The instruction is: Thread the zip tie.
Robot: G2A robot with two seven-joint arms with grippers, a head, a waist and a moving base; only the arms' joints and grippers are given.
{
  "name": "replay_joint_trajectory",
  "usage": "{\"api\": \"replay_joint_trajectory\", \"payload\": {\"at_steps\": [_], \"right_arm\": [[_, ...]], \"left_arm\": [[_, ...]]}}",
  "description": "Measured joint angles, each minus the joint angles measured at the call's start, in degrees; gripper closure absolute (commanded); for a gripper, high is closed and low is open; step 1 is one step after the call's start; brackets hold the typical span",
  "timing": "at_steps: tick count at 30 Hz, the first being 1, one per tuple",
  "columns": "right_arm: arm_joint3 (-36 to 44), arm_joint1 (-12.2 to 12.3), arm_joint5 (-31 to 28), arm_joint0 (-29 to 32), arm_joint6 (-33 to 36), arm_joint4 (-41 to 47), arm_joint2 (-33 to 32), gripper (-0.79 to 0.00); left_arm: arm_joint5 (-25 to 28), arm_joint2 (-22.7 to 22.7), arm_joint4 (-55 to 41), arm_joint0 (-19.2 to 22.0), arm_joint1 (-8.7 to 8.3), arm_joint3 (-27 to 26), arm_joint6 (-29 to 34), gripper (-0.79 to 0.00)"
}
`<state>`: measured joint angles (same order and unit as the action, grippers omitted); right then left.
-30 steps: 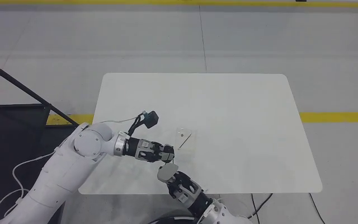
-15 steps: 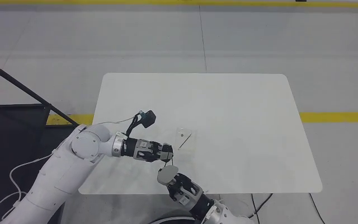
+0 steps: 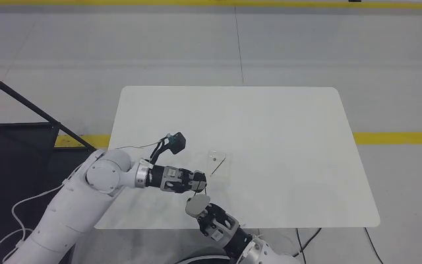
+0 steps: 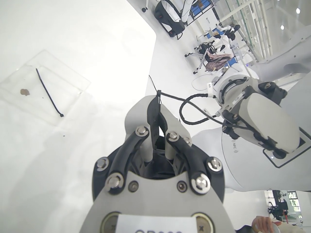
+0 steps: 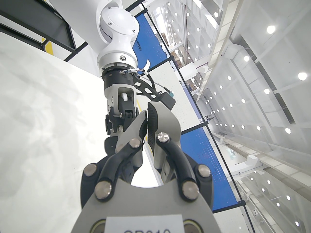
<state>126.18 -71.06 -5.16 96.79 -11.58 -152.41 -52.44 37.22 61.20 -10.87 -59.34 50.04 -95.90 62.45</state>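
Note:
A thin black zip tie stretches between my two grippers above the table's near edge. My left gripper is shut on one end of it, which sticks out just past the fingertips. My right gripper is shut close by, apparently on the other end, and it faces the left gripper. From above, the left gripper sits just beyond the right gripper, with the zip tie as a short dark line between them.
A clear plastic sheet lies on the white table just beyond the grippers, with a second black zip tie and a small brown speck on it. The same sheet shows in the top view.
The left arm's elbow has sunk a little toward the near edge. The right gripper has drawn back slightly. Both stay shut and close together.

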Motion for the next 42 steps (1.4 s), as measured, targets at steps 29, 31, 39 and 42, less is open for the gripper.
{"api": "replay_joint_trajectory", "payload": {"at_steps": [29,31,39,42], "right_arm": [[0.3,0.9,-2.7,-0.7,0.3,-0.2,0.5,0.000],[0.3,1.0,-2.6,-0.8,0.5,-0.2,0.5,0.000],[0.3,1.1,-2.1,-0.8,0.9,0.0,0.7,0.000],[0.3,1.2,-1.7,-0.8,1.0,0.1,0.7,0.000]], "left_arm": [[8.0,6.4,8.7,-5.8,-1.21,-4.3,-8.1,0.000],[8.5,6.9,9.8,-6.5,-1.30,-4.8,-9.0,0.000],[8.9,8.5,14.7,-8.6,-1.53,-6.7,-12.5,0.000],[8.9,8.9,16.5,-9.4,-1.58,-7.4,-13.6,0.000]]}}
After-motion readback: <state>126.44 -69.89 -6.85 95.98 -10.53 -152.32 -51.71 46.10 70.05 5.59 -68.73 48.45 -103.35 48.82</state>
